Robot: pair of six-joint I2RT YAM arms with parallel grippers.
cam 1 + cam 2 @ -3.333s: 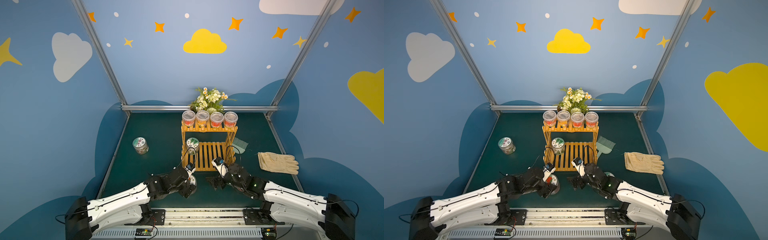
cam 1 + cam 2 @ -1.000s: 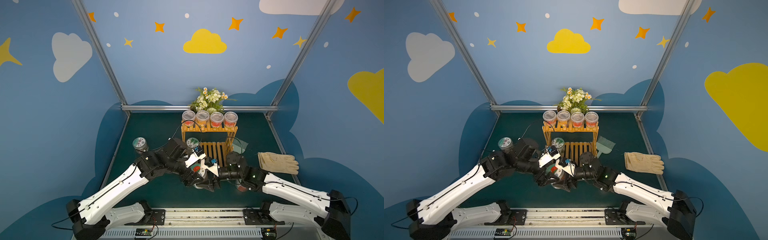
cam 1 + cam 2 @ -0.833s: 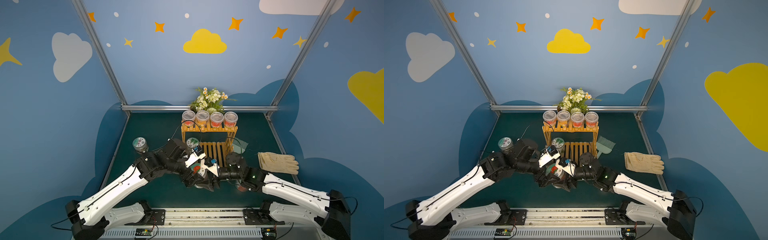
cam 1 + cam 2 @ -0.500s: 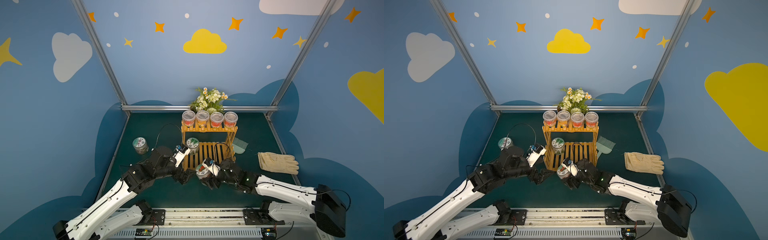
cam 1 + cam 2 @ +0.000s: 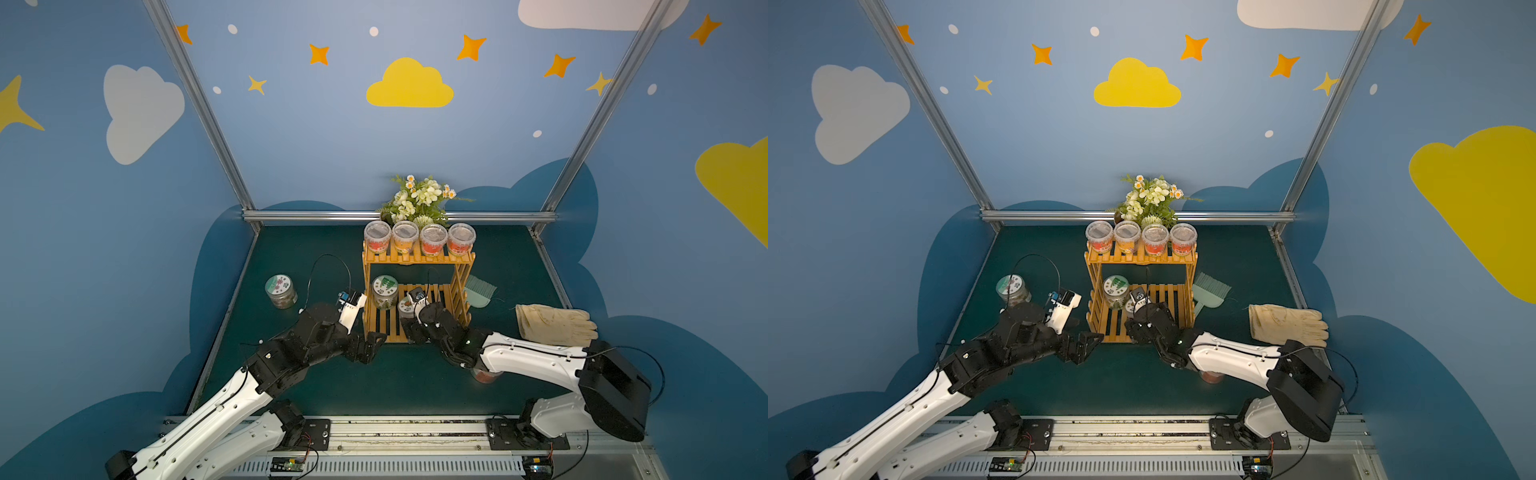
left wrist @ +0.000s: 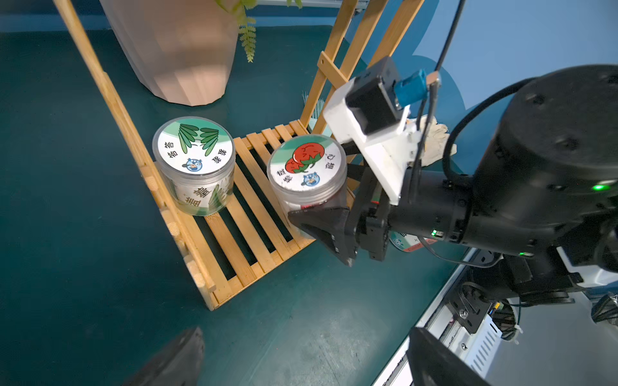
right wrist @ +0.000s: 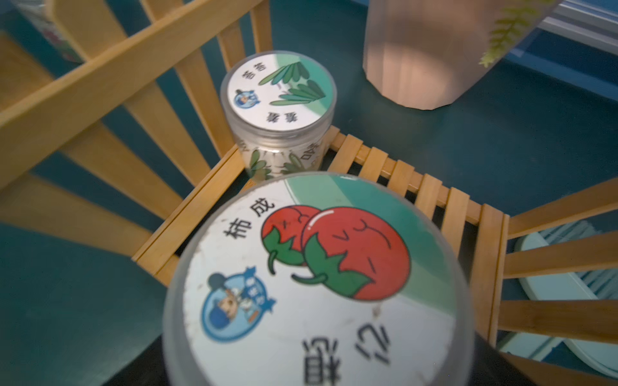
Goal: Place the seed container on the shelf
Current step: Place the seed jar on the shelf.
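robot lab cell: cloud-painted walls, aluminium frame

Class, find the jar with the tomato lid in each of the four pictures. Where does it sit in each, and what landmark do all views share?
Top view: tomato jar over the shelf's lower tier, near its front.
Top view: tomato jar at the same spot, partly hidden.
Left wrist: tomato jar mid-picture, lid up.
Right wrist: tomato jar fills the foreground.
Landmark: leaf-lid jar beside it in all four.
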